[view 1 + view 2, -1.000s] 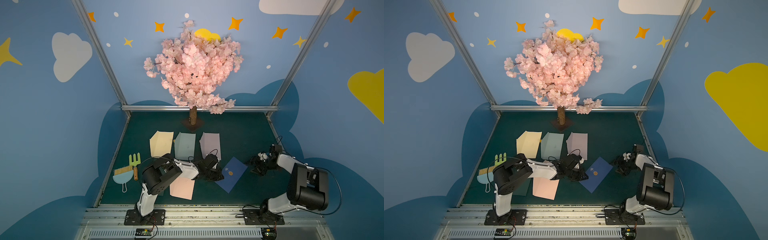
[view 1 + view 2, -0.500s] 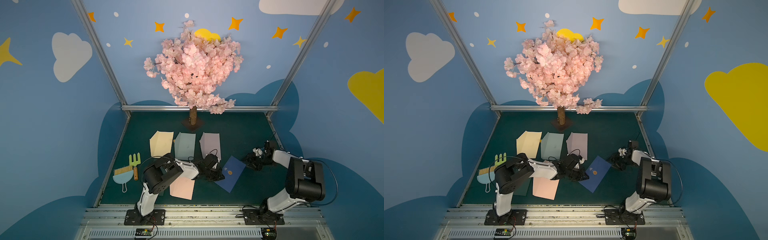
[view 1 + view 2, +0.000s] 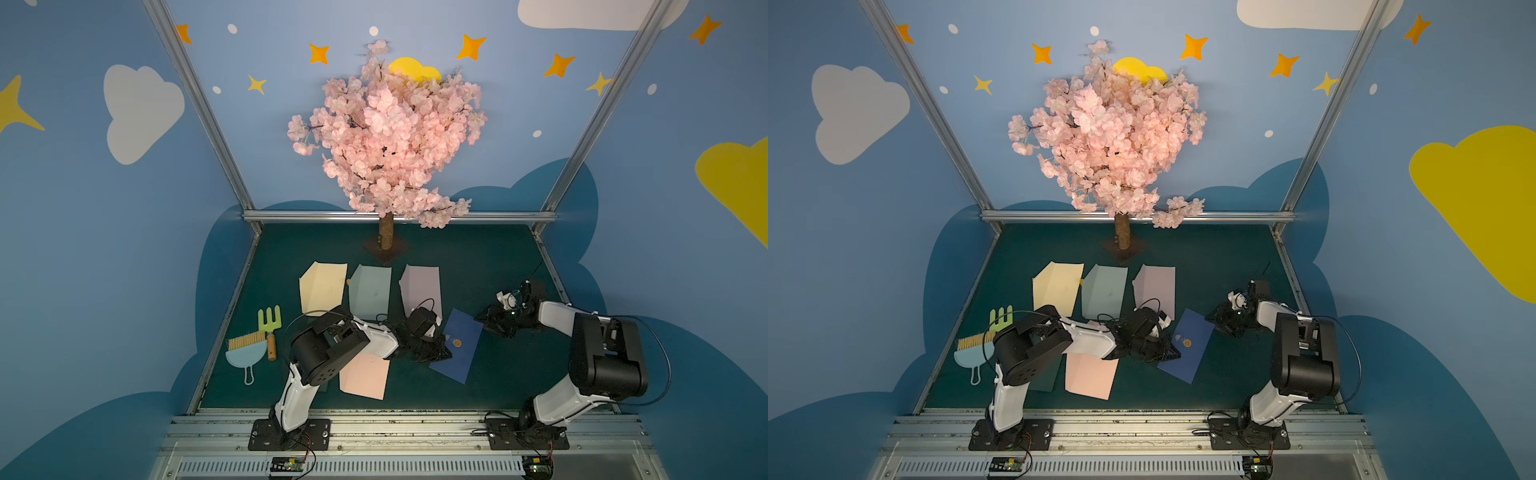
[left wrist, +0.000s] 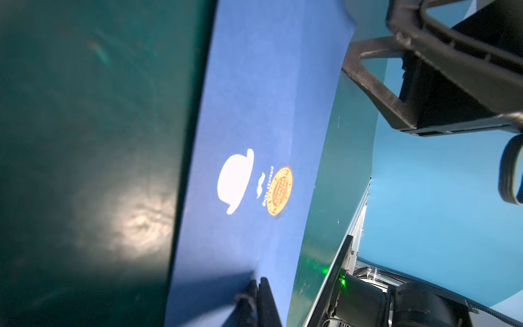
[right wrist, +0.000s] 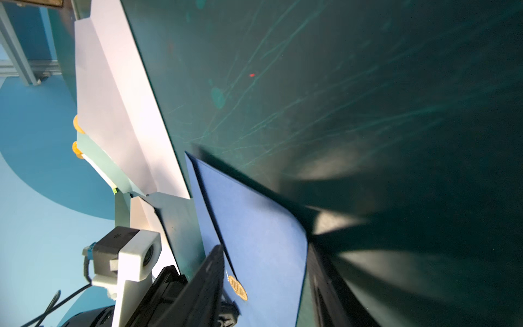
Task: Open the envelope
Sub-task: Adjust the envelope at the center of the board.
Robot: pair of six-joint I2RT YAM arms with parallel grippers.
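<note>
Green mat (image 3: 478, 257) holds the envelope (image 3: 461, 353) at 4 o'clock of centre. Right gripper (image 3: 482, 322) has swung in from 3 o'clock, jaws narrowing yet apart, straddling its 1 o'clock corner. Left gripper (image 3: 441, 354), closed tight, pins its 9 o'clock edge. Seal (image 3: 456, 343) intact: opening looks about to start.

The navy envelope (image 3: 461, 359) bears a gold seal (image 4: 279, 190) and a white hat print (image 4: 235, 181). On the dark green surface (image 3: 478, 266), a cream envelope (image 3: 322, 286), pale teal envelope (image 3: 370, 291) and lilac envelope (image 3: 419, 284) lie at its eleven o'clock, and a pink envelope (image 3: 363, 376) at eight o'clock.
</note>
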